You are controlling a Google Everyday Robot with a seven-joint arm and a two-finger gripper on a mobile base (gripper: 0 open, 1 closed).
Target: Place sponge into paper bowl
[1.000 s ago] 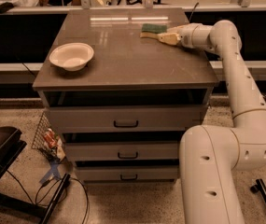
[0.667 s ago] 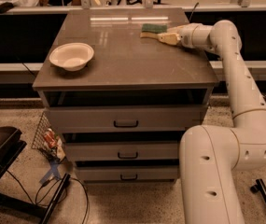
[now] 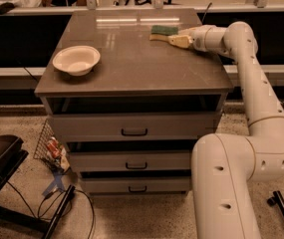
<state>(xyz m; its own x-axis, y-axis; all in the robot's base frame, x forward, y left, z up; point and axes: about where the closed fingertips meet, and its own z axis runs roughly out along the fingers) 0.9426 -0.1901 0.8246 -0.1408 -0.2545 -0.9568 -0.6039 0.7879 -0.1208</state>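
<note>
The sponge (image 3: pixel 163 30), dark green on top with a pale yellow layer beneath, lies flat on the far right part of the brown cabinet top (image 3: pixel 131 63). My gripper (image 3: pixel 170 38) reaches in from the right, low over the surface, right at the sponge's near side; I cannot tell whether it touches the sponge. The paper bowl (image 3: pixel 76 59), round, cream-white and empty, stands upright near the cabinet top's left edge, well apart from the sponge and gripper.
The cabinet has three drawers (image 3: pixel 134 131) below, all closed. My white arm (image 3: pixel 246 113) rises along the cabinet's right side. A railing (image 3: pixel 131 6) runs behind the cabinet. A wire basket (image 3: pixel 49 146) and cables (image 3: pixel 57 203) lie on the floor at the left.
</note>
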